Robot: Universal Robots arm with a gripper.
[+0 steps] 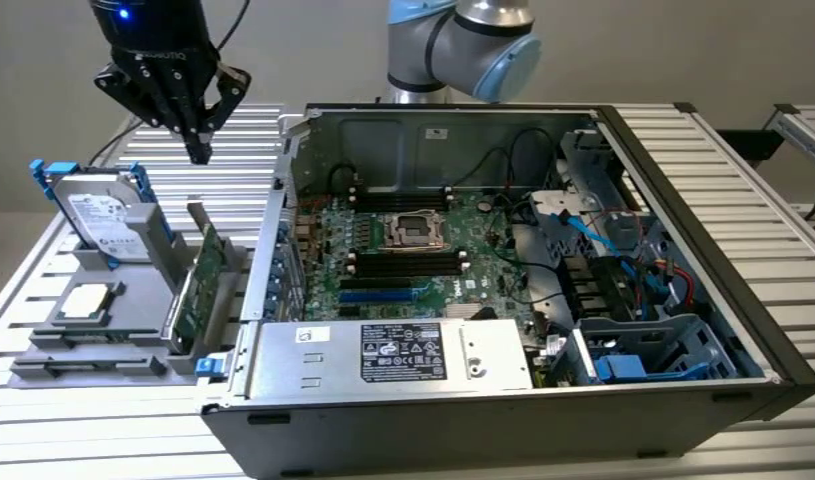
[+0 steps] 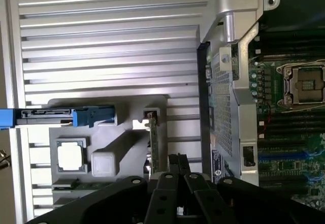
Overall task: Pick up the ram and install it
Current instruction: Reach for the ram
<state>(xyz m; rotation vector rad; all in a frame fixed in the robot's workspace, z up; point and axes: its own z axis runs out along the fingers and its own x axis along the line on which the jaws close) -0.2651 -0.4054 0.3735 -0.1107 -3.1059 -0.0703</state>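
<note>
Closed fingers [image 1: 196, 148], downward — apparently above holder [image 1: 138, 305]

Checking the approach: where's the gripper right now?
The shut gripper hangs at the exterior view's upper left, over the gray parts holder beside the upright hard drive, outside the open computer case.

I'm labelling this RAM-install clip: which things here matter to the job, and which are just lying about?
Job: narrow green ram stick in the grey fixture; long black memory slots; black gripper, shut.
Lying about: silver hard drive with blue rails; square silver processor chip; broad green expansion card.
</note>
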